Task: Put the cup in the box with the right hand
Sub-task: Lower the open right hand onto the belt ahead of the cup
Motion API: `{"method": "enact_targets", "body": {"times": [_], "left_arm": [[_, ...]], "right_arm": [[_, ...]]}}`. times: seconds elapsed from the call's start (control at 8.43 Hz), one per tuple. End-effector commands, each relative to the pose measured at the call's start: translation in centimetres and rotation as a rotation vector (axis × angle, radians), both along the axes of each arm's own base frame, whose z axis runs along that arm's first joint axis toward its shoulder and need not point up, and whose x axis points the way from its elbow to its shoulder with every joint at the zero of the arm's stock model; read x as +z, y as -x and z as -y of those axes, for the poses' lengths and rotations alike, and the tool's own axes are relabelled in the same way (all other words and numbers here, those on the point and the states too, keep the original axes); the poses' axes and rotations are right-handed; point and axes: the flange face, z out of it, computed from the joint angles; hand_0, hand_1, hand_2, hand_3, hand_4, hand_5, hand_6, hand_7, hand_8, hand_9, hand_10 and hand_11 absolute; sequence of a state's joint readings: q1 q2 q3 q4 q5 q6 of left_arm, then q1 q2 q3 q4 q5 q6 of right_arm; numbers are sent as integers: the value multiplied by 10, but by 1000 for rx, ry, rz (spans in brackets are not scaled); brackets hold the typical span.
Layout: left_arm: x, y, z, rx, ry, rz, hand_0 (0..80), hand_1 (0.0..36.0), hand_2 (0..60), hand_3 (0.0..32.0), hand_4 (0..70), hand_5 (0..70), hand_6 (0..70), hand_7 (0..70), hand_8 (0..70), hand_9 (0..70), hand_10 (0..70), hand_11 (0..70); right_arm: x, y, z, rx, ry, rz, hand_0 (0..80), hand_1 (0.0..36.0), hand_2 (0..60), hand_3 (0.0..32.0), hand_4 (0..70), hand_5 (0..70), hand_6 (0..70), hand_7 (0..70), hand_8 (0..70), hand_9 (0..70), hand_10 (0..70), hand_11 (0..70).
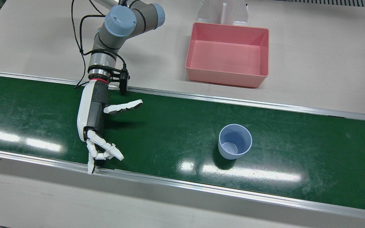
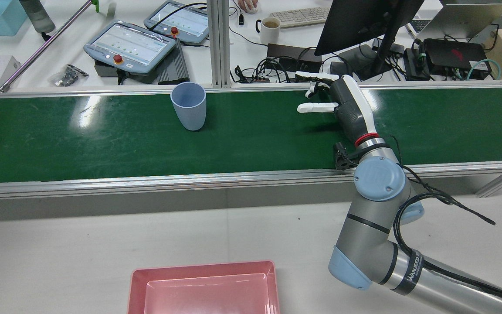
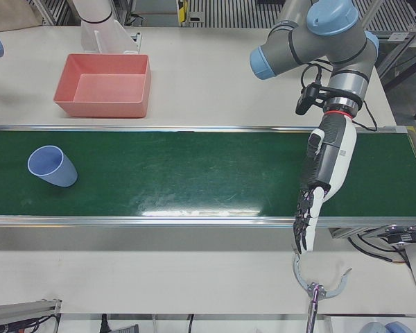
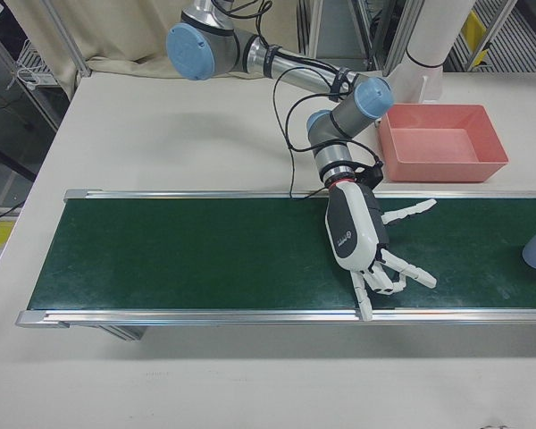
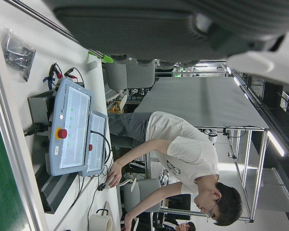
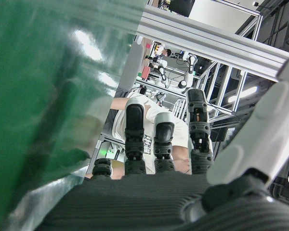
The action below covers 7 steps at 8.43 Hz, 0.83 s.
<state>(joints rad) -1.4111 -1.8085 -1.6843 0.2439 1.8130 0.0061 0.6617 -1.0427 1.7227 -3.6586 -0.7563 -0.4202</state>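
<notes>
Green belt (image 1: 176, 133) runs across white tabletop (image 1: 328, 63). Right robot hand (image 1: 98, 126) is released, fingers spread, empty, far from blue cup (image 1: 235, 141). Pink box (image 1: 227, 53) empty. Nothing done yet; grab & drop still left.

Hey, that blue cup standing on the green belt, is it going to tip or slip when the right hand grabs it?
The blue cup looks like thin, empty plastic, so probably light and easily knocked over by a sideways nudge from the right hand. It tapers to a narrow base, which likely makes it tippier. Its smooth wall may slip in the fingers; the rigid-looking rim should hold shape.
</notes>
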Motion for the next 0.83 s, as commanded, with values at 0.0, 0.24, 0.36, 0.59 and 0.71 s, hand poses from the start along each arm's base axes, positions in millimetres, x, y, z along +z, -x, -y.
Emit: {"method": "enact_targets", "body": {"times": [0.0,0.24,0.36,0.59,0.71], "left_arm": [[-1,0,0,0,-2,0,0,0,0,0,0,0,0,0,0,0,0,0],[-1,0,0,0,-2,0,0,0,0,0,0,0,0,0,0,0,0,0],[-1,0,0,0,-2,0,0,0,0,0,0,0,0,0,0,0,0,0],[-1,0,0,0,-2,0,0,0,0,0,0,0,0,0,0,0,0,0],[-1,0,0,0,-2,0,0,0,0,0,0,0,0,0,0,0,0,0]], "right_arm": [[4,0,-1,1,4,-5,444,0,0,80,328,26,274,700,293,537,45,62],[4,0,-1,1,3,-4,444,0,0,70,349,25,274,700,296,539,48,66],[5,-1,-1,1,5,-8,443,0,0,68,353,24,274,700,295,539,49,67],[5,-1,-1,1,5,-8,441,0,0,74,346,25,274,700,295,539,48,67],[5,0,-1,0,5,-8,434,0,0,76,334,23,272,700,292,536,34,46]]}}
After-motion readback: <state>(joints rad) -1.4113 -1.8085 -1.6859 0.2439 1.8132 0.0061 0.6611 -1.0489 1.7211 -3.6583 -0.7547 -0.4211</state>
